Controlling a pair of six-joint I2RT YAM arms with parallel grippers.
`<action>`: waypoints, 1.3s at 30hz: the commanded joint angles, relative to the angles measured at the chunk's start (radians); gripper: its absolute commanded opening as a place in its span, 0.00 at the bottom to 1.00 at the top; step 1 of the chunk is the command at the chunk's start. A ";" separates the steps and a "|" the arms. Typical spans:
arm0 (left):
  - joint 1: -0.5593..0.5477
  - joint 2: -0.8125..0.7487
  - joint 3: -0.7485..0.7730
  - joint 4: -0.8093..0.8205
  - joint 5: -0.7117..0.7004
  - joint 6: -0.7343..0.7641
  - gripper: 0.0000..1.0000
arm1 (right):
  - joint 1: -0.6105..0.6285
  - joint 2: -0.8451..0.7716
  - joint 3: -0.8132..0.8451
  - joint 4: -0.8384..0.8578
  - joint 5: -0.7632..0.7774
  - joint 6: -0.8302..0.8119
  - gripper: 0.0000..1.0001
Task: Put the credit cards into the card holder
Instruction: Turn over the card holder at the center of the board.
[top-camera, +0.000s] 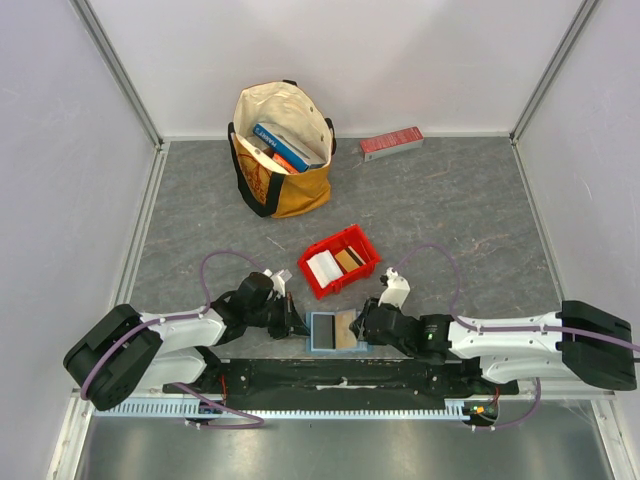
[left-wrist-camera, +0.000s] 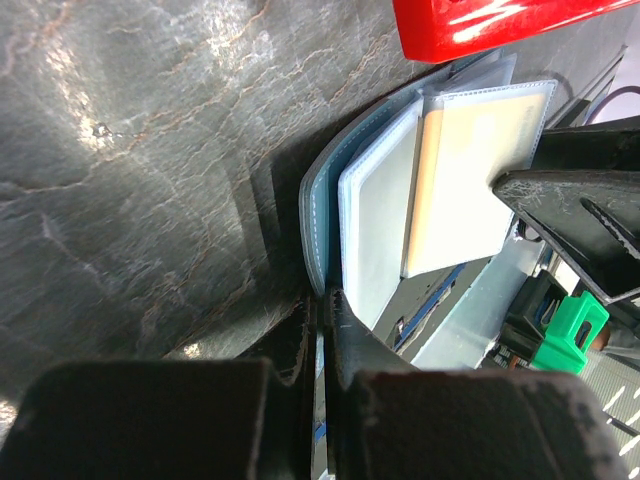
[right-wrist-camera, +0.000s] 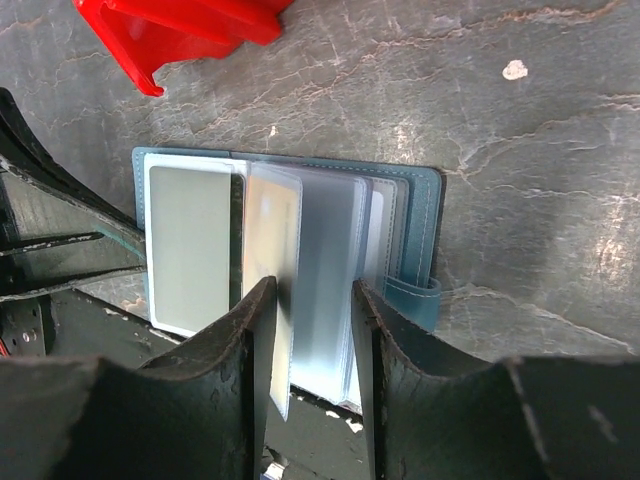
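Card holder (top-camera: 333, 332) lies open on the table at the near edge, between both grippers, just in front of the red bin (top-camera: 368, 252), where more credit cards (top-camera: 324, 267) wait.

Left gripper (left-wrist-camera: 322, 325): pinched fully closed on the holder's left cover edge, anchoring it. Middle: a pale card (right-wrist-camera: 272, 235) already sits inside a clear sleeve leaf, which stands half-turned. Right gripper (right-wrist-camera: 312, 300): half-spread, its fingers straddling the loose sleeve leaves, nothing clearly clamped. Judgement: the step in hand is turning the holder's sleeve leaves. To do it well, hold the left anchor firm. Use light pressure so the leaves do not buckle or fan shut.
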 joint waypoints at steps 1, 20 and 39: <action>-0.001 0.002 -0.010 -0.044 -0.059 0.016 0.02 | 0.005 0.016 0.036 0.072 -0.027 -0.027 0.42; -0.001 0.016 -0.013 -0.032 -0.058 0.014 0.02 | 0.035 0.100 0.149 0.192 -0.119 -0.118 0.52; -0.001 0.015 -0.012 -0.034 -0.056 0.012 0.02 | 0.039 -0.085 0.073 -0.100 0.070 0.020 0.61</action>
